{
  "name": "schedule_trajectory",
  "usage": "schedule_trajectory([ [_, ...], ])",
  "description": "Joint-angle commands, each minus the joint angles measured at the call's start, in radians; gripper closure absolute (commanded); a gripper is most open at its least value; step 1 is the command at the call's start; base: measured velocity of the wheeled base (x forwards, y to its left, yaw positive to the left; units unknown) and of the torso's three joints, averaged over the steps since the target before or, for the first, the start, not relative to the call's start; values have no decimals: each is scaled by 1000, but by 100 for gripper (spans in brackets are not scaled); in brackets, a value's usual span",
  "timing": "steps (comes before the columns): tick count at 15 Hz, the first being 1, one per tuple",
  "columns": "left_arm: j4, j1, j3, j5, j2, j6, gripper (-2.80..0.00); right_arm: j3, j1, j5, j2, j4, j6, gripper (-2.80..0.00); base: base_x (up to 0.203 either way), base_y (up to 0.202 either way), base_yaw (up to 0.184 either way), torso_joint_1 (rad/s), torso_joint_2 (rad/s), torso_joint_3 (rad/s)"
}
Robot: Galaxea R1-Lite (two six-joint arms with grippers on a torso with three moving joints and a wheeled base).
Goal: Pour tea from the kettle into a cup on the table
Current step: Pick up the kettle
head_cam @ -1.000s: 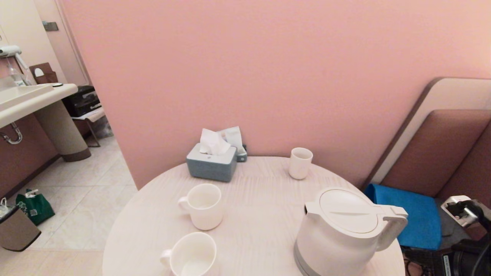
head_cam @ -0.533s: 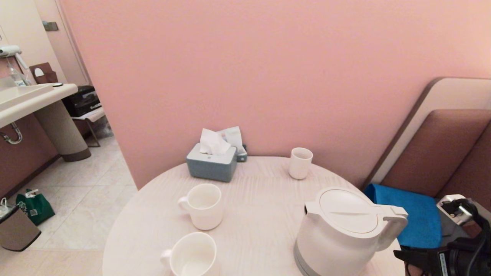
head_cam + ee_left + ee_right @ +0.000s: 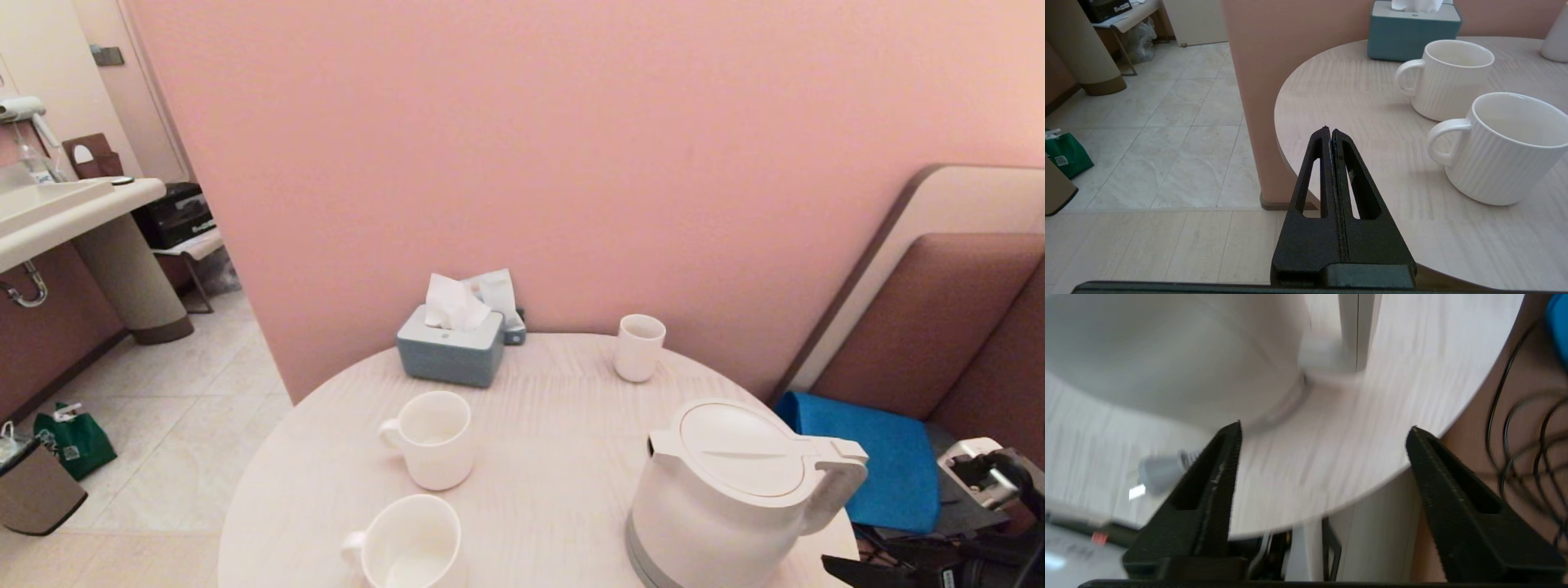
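The white kettle with its grey bottom band stands near the right front edge of the round pale table, handle towards my right arm. My right gripper is open and empty, low by the table's edge, just short of the kettle's body and handle. Two white ribbed mugs stand upright on the left part of the table. My left gripper is shut on nothing at the table's left edge, apart from the nearer mug.
A small handleless white cup and a blue-grey tissue box stand at the back near the pink wall. A grey plug lies on the table beside the kettle. A blue cushion and black cables are to the right.
My right arm's dark gripper has moved left towards the kettle at the bottom right and then sunk a little lower. Kettle, mugs and cup have not moved.
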Motion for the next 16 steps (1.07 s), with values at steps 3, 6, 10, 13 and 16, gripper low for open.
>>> schedule_trajectory([
  [3, 0, 0, 0, 0, 0, 0, 0, 18, 0, -1, 59, -92, 2, -280, 0, 0, 0, 0, 0, 0],
  [6, 0, 0, 0, 0, 0, 0, 0, 15, -4, -58, 106, -158, 2, -280, 0, 0, 0, 0, 0, 0],
  [10, 0, 0, 0, 0, 0, 0, 0, 15, -8, -95, 102, -160, 1, -280, 0, 0, 0, 0, 0, 0],
  [13, 0, 0, 0, 0, 0, 0, 0, 13, -8, -96, 138, -167, 2, -280, 0, 0, 0, 0, 0, 0],
  [16, 0, 0, 0, 0, 0, 0, 0, 6, -8, -125, 219, -258, 10, -280, 0, 0, 0, 0, 0, 0],
])
